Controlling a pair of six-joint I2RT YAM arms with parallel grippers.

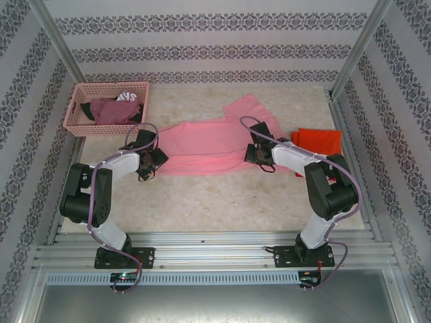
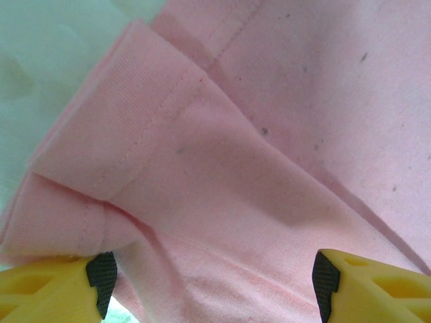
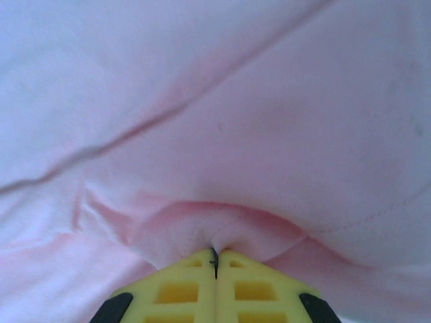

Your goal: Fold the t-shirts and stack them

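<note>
Right pincer [image 3: 215, 257] pressed tight together at btm ctr of its wrist view, pinching a puckered ridge of the pink tee [image 1: 202, 145]; cloth bunches up right at the tips. Left pincer [image 2: 212, 289] spread wide: yellow fingers [image 2: 47, 296] w/ black pads sit at btm left and btm right of its wrist view. A doubled, stitched hem of the same tee lies between them, not squeezed.

Count time, top view. Tees: 2. Pink one sprawls across mid-frame, long side running left-right, one sleeve kicked up toward upper ctr-right. Orange-red tee [image 1: 320, 141] lies flat at right of frame, near the pink one's right end. Pincers: 2, left one at the pink tee's left end, right one at its right end.

Basket [image 1: 73, 114]: 1, pink plastic, upper left corner of the table [image 1: 202, 202], apart from the pink tee. Inside it, 2 items heaped together: maroon garment [image 1: 111, 111] and black garment [image 1: 126, 97] w/ white print.

In the way: right arm [image 1: 323, 188] crosses the orange-red tee's lower-left part, so can't tell if the 2 tees touch. Left arm [image 1: 94, 195] reaches in from lower left and covers the pink tee's left edge.
</note>
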